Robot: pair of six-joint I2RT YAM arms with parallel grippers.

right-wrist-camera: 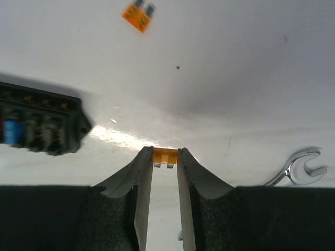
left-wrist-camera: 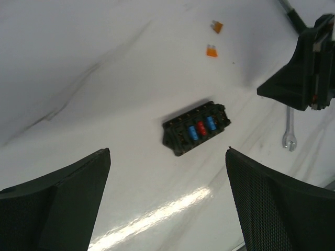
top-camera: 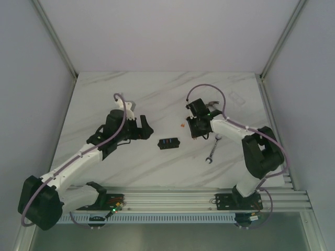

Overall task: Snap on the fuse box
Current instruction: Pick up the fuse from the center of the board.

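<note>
The fuse box (top-camera: 168, 143) is a small black block with blue and red fuses in its top, lying flat on the marble table between the two arms; it also shows in the left wrist view (left-wrist-camera: 196, 128) and at the left edge of the right wrist view (right-wrist-camera: 39, 123). My right gripper (right-wrist-camera: 165, 157) is shut on a tiny orange fuse (right-wrist-camera: 165, 156), pinched at the fingertips, to the right of the box. In the top view the right gripper (top-camera: 197, 130) is up and right of the box. My left gripper (left-wrist-camera: 168, 151) stands wide open and empty, left of the box (top-camera: 142, 128).
Two loose orange fuses (left-wrist-camera: 216, 25) (left-wrist-camera: 211, 50) lie beyond the box; one shows in the right wrist view (right-wrist-camera: 138, 15). A small wrench (top-camera: 212, 151) lies right of the box, under the right arm. A clear plastic piece (top-camera: 238, 98) lies at the back right.
</note>
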